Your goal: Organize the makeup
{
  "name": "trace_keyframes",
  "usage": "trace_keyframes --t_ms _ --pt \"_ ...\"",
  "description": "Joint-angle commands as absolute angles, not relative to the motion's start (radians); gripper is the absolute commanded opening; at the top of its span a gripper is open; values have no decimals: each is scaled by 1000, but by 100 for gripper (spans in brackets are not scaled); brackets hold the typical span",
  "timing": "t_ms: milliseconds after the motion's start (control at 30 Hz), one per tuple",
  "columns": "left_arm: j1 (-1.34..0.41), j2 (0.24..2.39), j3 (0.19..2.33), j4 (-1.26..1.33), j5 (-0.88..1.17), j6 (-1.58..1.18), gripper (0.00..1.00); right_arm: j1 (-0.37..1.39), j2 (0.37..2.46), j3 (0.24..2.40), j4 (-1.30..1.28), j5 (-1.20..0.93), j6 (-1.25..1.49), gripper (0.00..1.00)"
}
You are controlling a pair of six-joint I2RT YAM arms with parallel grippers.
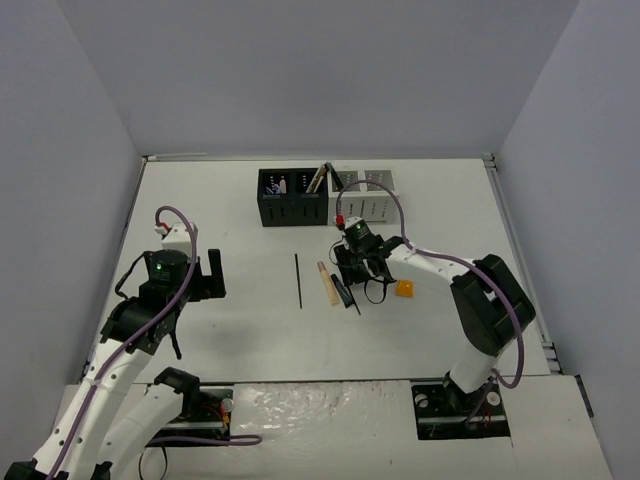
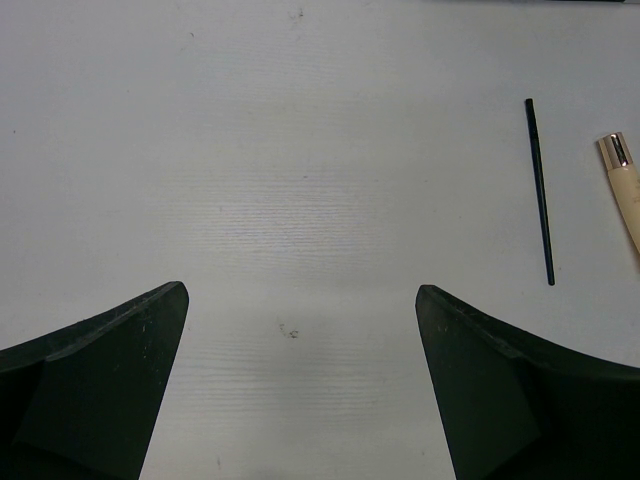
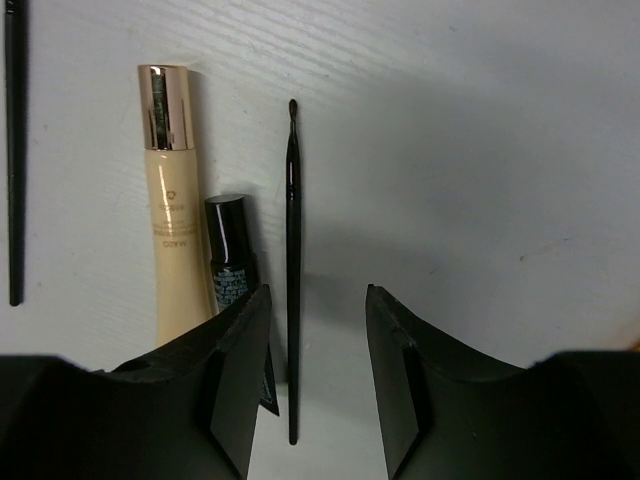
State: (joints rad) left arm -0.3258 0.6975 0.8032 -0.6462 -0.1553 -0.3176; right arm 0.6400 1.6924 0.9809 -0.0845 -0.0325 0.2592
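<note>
The right pincer (image 3: 317, 292) hangs open over the desk (image 3: 480, 150). A brush (image 3: 293, 230) lies between its fingers, nearer the left one. Just left of the brush lie a black tube (image 3: 230, 245) and a cream tube (image 3: 175, 230). The left pincer (image 2: 300, 290) gapes wide, with a black stick (image 2: 540, 190) on the desk to its right.

I count two slotted boxes at the far side of the table (image 1: 220, 330): one black box (image 1: 291, 212) on the left and one white box (image 1: 365, 208) on the right. Five things lie loose on the table: two thin black ones, a plain stick (image 1: 298, 281) and a brush-tipped stick (image 3: 293, 270), one cream tube (image 3: 172, 230) with a gold cap, one small black tube (image 3: 230, 240), and one flat orange piece (image 1: 404, 289). Some slim sticks (image 1: 319, 178) stand at the black box's right end, too small to count.
</note>
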Motion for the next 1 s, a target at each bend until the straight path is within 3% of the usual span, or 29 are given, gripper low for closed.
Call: trace_keyframes --t_ms 0,433,733,967 --pt "-321 699 821 -597 -160 -305 97 658 1714 1060 -101 33 269 38" --pt "-321 701 822 -600 -160 -304 97 672 1811 1124 -112 52 271 35" --pt "-321 706 824 -598 -150 -304 97 673 1855 1128 -141 68 260 20" --pt "-321 702 822 -597 -151 -304 97 647 1855 1113 -170 75 228 2"
